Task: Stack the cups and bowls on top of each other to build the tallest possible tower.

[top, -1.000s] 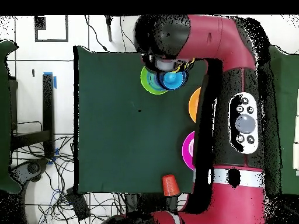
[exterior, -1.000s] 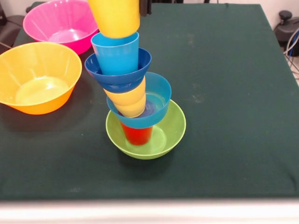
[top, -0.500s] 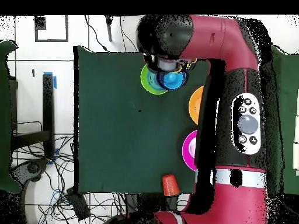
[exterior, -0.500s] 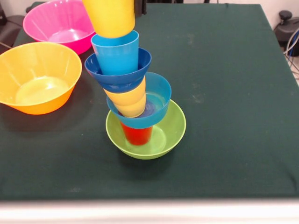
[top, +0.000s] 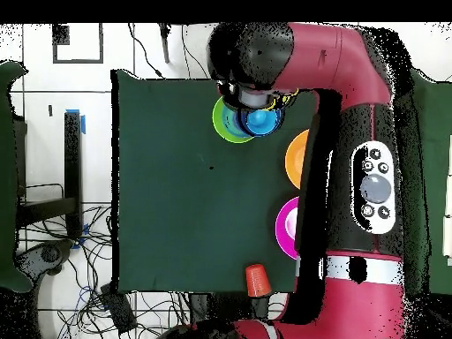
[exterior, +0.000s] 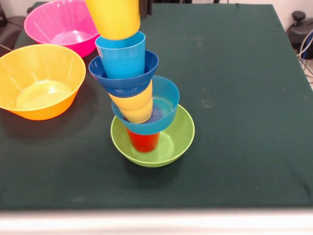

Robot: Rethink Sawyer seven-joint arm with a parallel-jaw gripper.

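**Yellow cup above the tower's top**

The gripper is closed on the yellow cup. A light blue cup tops the leaning tower (exterior: 137, 93), which stands in the green bowl (exterior: 182, 134). Pink bowl (exterior: 63, 24) and yellow-orange bowl (exterior: 39, 81) sit apart.

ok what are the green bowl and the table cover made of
The green bowl looks like glossy moulded plastic: smooth, thin-walled, with light glinting off its inner wall. The table cover looks like dark green matte cloth, maybe felt: no shine, with faint scuffs and creases.
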